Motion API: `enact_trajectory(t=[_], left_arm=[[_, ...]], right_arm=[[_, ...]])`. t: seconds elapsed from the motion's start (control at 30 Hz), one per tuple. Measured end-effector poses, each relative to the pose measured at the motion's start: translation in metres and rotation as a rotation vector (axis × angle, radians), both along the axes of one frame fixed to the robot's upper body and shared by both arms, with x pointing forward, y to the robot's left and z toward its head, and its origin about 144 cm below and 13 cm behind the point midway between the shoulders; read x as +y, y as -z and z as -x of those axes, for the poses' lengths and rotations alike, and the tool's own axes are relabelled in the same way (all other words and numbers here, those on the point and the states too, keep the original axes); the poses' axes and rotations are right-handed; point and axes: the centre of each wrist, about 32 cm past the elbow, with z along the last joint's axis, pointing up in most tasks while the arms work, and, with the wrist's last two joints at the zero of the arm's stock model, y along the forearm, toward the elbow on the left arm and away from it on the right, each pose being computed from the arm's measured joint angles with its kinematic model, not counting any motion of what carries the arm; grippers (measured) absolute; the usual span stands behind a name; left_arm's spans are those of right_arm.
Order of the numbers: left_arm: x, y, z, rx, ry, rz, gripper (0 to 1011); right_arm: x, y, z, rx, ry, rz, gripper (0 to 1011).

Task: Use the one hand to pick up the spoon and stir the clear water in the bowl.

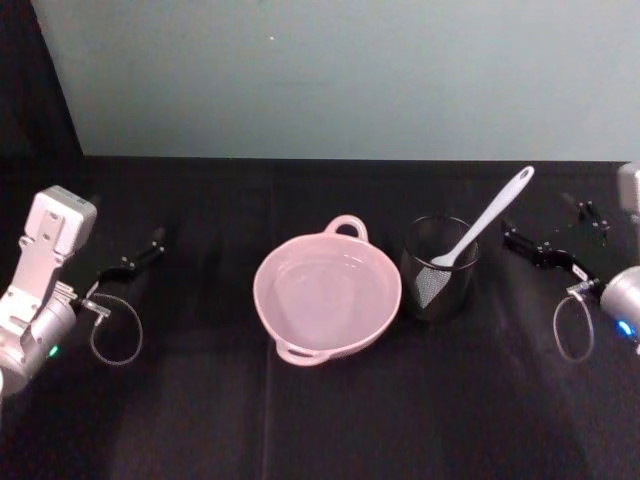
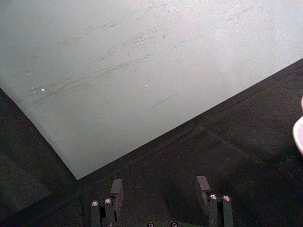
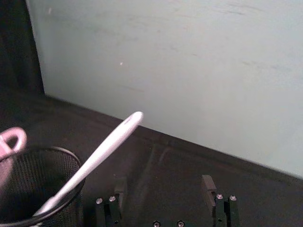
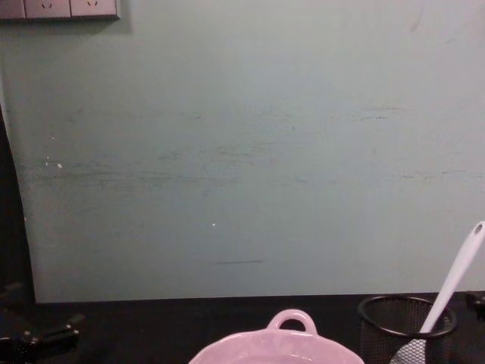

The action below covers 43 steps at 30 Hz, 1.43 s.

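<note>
So the spoon (image 1: 481, 230) is standing blade-down in the wire-mesh cup (image 1: 438, 268) just right of the bowl (image 1: 327, 295), handle leaning up toward the right gripper (image 1: 541, 252). That one's nearer, fingers apart. Left gripper (image 1: 130, 262) sits idle well left of the bowl, also spread.

pale pink ceramic bowl (image 1: 327, 300): looking glossy
long white plastic spoon (image 1: 482, 231): looking smooth
black wire-mesh cup (image 1: 438, 268): showing open metal mesh

A black wire-mesh cup (image 1: 439, 268) stands upright on a black cloth-covered table (image 1: 330, 420), before a pale green wall (image 4: 250, 152) bearing white wall sockets (image 4: 61, 8) at upper left.
</note>
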Motion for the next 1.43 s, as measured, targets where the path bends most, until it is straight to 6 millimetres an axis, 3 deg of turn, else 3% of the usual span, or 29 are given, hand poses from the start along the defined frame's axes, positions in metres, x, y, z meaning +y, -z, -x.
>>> enact_trajectory(t=[0.23, 1.43], left_arm=[[0.0, 0.0, 0.0, 0.0, 0.0, 0.0, 1011], [0.0, 0.0, 0.0, 0.0, 0.0, 0.0, 1011]], right_arm=[[0.0038, 0.0048, -0.0071, 0.005, -0.022, 0.109, 1002], [0.0026, 0.0071, -0.0063, 0.014, -0.021, 0.111, 1002]])
